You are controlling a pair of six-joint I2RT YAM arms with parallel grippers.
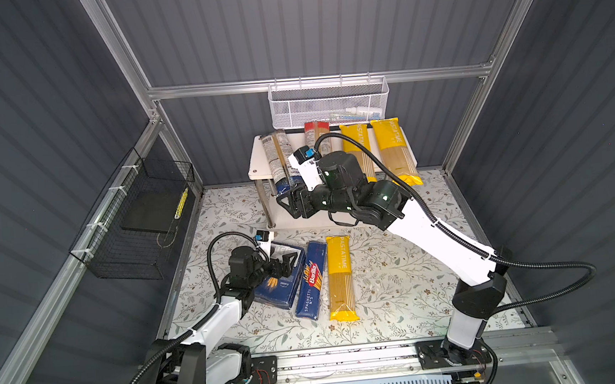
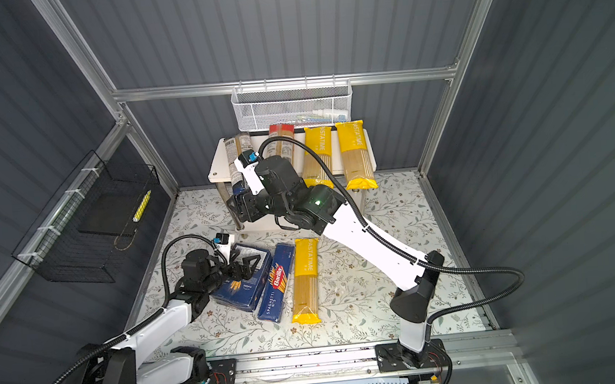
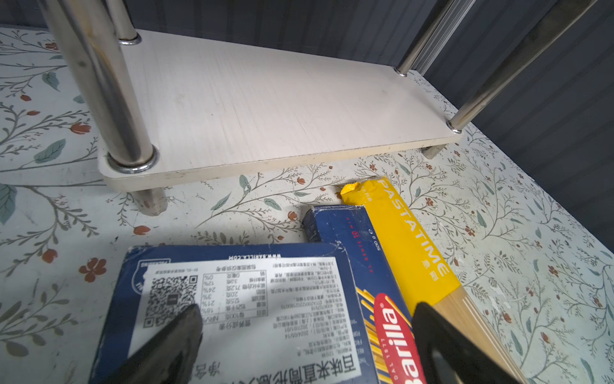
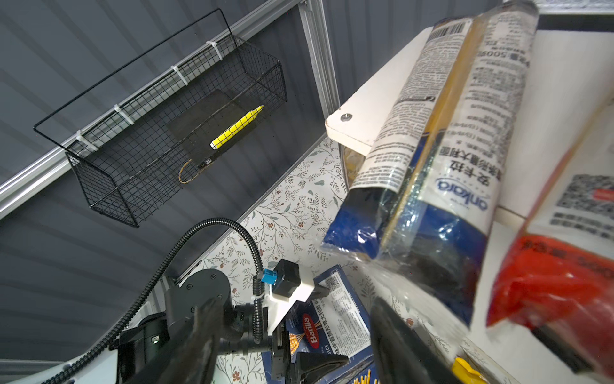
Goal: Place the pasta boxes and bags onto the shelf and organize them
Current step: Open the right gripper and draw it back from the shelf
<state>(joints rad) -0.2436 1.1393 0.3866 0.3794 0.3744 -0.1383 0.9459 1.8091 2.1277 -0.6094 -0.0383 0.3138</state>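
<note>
Four bags (image 1: 393,146) sat atop the shelf (image 1: 258,158), right gripper (image 1: 286,203) spread and seemingly empty beside them, while both boxes (image 1: 310,281) and a yellow bag (image 1: 340,276) lay on the table (image 1: 397,279), left gripper (image 1: 283,257) wide above.

Red-ended bag (image 1: 310,128), perhaps half behind right arm (image 1: 423,222)

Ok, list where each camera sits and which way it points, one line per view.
Both top views: high at the front, looking down and back at the shelf on the floral table; left gripper and right gripper both show.
Left wrist: low over the wide Barilla box, facing the shelf's lower board; its open fingertips show.
Right wrist: at the shelf's front edge, facing the dark blue spaghetti bag, black wire basket and left gripper; its open fingers show.
Shared: both wrist views show the wide Barilla box.
</note>
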